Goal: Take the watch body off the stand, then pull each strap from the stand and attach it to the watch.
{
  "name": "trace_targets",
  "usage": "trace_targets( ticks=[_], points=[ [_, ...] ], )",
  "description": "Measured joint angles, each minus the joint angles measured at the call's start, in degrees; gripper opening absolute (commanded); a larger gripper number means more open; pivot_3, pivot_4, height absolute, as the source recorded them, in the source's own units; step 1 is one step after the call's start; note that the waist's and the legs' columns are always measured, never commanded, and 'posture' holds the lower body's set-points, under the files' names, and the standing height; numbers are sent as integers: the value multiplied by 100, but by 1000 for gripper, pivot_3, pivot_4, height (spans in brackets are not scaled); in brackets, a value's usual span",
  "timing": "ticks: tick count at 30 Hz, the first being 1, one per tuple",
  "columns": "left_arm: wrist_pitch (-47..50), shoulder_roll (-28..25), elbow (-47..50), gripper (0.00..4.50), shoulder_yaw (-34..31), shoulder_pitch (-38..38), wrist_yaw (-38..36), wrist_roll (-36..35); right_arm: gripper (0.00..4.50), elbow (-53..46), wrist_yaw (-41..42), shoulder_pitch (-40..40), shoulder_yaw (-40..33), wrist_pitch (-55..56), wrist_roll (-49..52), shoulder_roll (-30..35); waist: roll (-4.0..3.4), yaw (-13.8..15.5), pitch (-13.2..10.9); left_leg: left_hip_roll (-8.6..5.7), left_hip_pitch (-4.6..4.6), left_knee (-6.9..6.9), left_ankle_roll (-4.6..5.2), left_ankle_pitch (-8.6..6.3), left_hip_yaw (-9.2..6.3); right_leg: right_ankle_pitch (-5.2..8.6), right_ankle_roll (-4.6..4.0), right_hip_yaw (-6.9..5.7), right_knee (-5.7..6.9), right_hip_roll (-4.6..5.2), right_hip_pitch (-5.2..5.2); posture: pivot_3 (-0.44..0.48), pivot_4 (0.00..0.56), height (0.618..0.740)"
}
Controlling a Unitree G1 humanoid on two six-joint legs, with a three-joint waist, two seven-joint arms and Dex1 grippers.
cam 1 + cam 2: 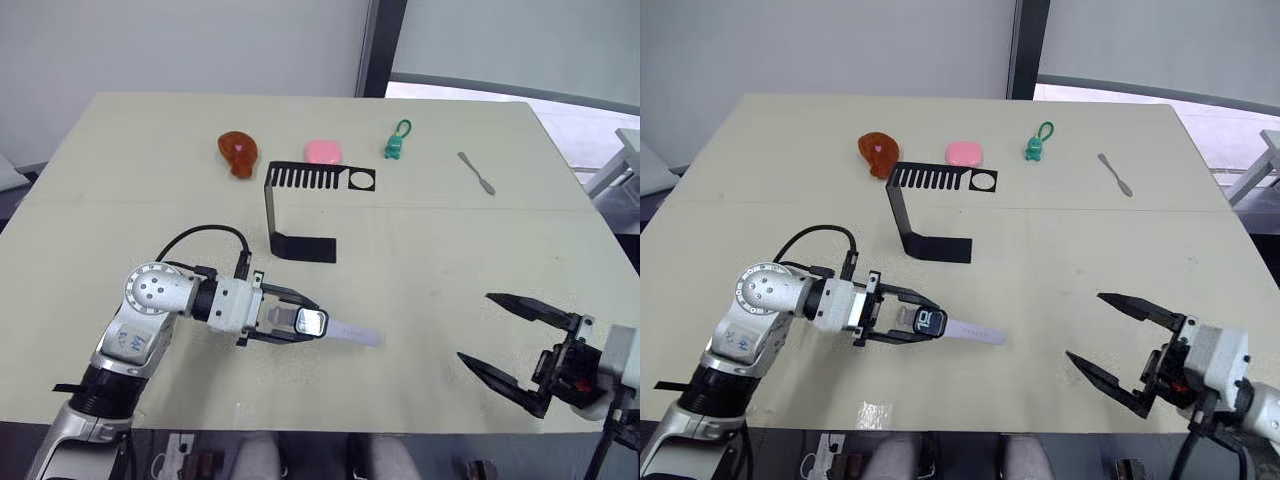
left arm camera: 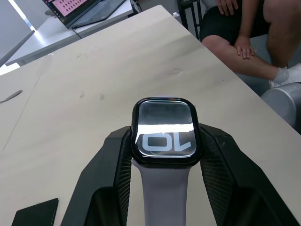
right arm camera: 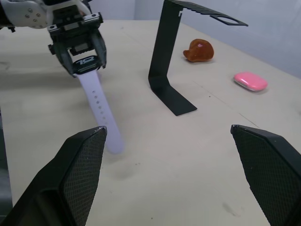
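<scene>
Watch body (image 2: 164, 128), square black with dark screen, sits pinched in the left gripper (image 1: 300, 322) above the pale bench (image 1: 430, 250). Its holed lavender strap (image 3: 99, 114) shows in the right wrist view. Right gripper (image 1: 510, 350) spread wide, holding nothing.

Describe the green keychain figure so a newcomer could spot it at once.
Start at the black stand in the table's middle and look past its slotted top bar to the far row. The green keychain figure sits to the right of the pink case, the only green piece, with a loop on top.
</scene>
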State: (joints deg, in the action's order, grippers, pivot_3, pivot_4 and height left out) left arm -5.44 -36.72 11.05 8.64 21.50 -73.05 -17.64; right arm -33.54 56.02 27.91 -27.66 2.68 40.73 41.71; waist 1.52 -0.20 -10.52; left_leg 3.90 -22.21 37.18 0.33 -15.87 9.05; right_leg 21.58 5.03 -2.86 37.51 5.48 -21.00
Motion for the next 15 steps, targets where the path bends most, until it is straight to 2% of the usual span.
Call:
trace_targets(
  ticks=[2,6,8,15],
  points=[
    [105,81,114,1600,121,1,142,73,4469,0,7,-12,-1,1,-36,-41,0,2,0,1,2,-1,-1,0,0,0,0,0,1,-2,0,0,150,740],
    [930,802,-42,1600,644,536,820,486,4469,13,92,-112,-2,5,-112,-82,-1,39,1,-13,-2,7,5,2,-7,-2,4,-1,0,-11,6,0,150,740],
    [1293,991,-168,1600,836,782,1027,641,4469,31,142,-168,-5,3,-120,-82,-1,34,1,-13,-3,4,6,2,-8,-1,5,-1,-1,-16,5,0,150,740],
    [2202,1479,-741,1600,1521,1079,1359,1080,4469,170,402,-183,28,-140,-125,-69,-1,5,1,-8,3,4,-1,6,-9,1,8,5,4,-15,3,0,150,740]
  ],
)
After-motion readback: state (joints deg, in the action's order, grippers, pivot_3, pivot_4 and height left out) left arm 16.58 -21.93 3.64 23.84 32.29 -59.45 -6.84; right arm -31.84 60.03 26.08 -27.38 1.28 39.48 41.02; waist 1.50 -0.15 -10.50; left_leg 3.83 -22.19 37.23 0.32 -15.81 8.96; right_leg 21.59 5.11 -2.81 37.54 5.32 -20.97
